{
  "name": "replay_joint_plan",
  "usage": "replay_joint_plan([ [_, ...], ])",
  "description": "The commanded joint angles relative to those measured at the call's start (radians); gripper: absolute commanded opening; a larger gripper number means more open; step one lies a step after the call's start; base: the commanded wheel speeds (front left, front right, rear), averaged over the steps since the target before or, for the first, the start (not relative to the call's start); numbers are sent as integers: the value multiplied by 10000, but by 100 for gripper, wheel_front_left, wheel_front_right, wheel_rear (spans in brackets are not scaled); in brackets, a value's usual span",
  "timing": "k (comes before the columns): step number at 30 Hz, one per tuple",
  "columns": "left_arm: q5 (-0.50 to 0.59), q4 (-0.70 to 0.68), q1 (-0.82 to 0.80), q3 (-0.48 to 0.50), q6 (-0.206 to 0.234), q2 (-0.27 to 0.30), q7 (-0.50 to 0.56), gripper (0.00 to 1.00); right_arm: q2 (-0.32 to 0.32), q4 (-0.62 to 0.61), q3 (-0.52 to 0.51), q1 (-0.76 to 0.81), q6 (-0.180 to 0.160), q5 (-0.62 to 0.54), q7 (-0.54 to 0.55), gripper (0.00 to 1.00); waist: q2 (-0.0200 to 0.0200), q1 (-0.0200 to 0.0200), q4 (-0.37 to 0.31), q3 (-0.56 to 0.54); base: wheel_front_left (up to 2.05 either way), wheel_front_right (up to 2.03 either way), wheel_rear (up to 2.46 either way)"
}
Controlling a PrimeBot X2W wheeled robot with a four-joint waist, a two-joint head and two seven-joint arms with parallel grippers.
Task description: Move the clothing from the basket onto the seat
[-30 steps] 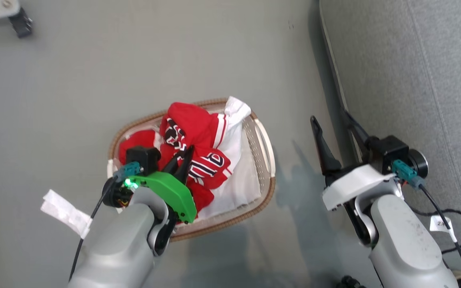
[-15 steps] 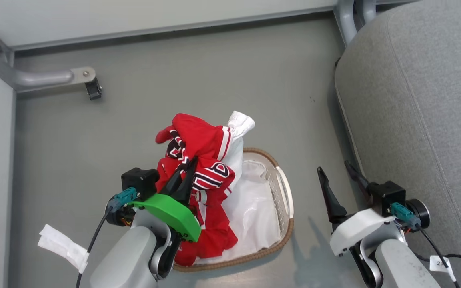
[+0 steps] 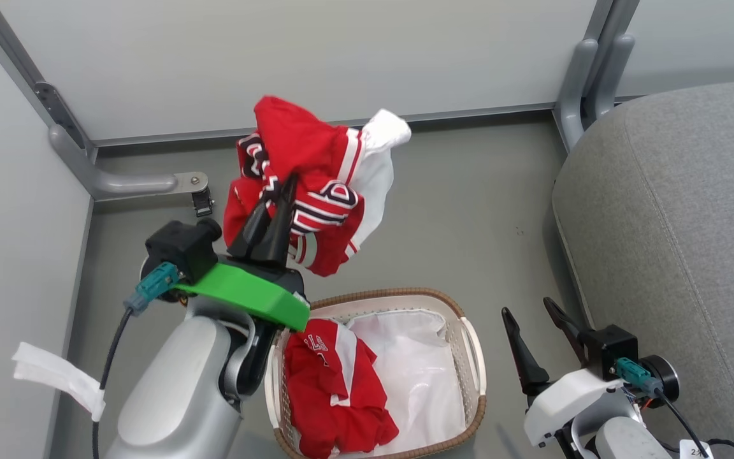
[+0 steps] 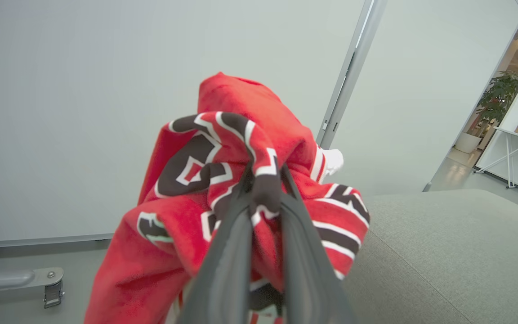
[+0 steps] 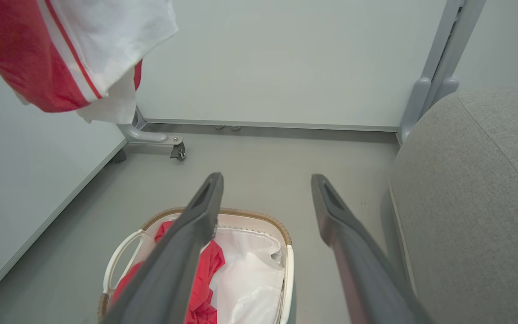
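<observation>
My left gripper (image 3: 280,189) is shut on a red jersey (image 3: 306,185) with white stripes and dark letters, held up in the air well above the basket (image 3: 472,357). Its fingers (image 4: 245,225) pinch the bunched cloth (image 4: 223,180) in the left wrist view. A second red jersey (image 3: 332,389) lies in the basket's left half on the white lining sheet (image 3: 418,376). The grey seat (image 3: 679,242) bulks at the right. My right gripper (image 3: 529,315) stands open and empty between basket and seat; past its fingers (image 5: 196,225) lie the basket (image 5: 288,265) and seat (image 5: 475,193).
Pale partition walls (image 3: 316,57) close off the back and left, with a grey metal foot and caster (image 3: 201,201) at the back left. A grey post (image 3: 587,70) rises just behind the seat. Grey floor (image 3: 469,223) lies between basket and wall.
My left gripper has lifted the jersey out of the basket, leaving one jersey and the lining inside. The camera has tilted up, bringing the walls into view. The right gripper stays open.
</observation>
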Motion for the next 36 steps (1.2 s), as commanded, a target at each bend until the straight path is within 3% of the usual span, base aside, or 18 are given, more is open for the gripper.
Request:
replay_joint_plan([
  [1, 139, -283, -284, 83, 0, 34, -12, 0, -46, 36, 11, 154, -7, 60, -48, 100, 0, 1, 71, -109, 0, 0, 0],
  [8, 227, -1145, -858, 194, 0, 31, -10, 0, -46, 98, 119, 178, -7, 126, -48, 100, 0, 1, 8, -170, 0, 0, 0],
  [16, 185, -1168, -786, 150, 0, -46, -10, 0, -43, -64, 518, -65, -8, 112, -48, 100, 0, 1, -46, -78, 0, 0, 0],
  [28, 170, -1005, -404, -181, 0, -237, -12, 0, -49, -961, 3291, -2076, -8, 689, -46, 100, 0, 1, 250, 185, 0, 0, 0],
  [36, 127, -937, -394, -633, 0, -412, -12, 0, -46, -554, 4205, -3437, -8, 1098, -48, 100, 0, 1, 693, 247, 0, 0, 0],
])
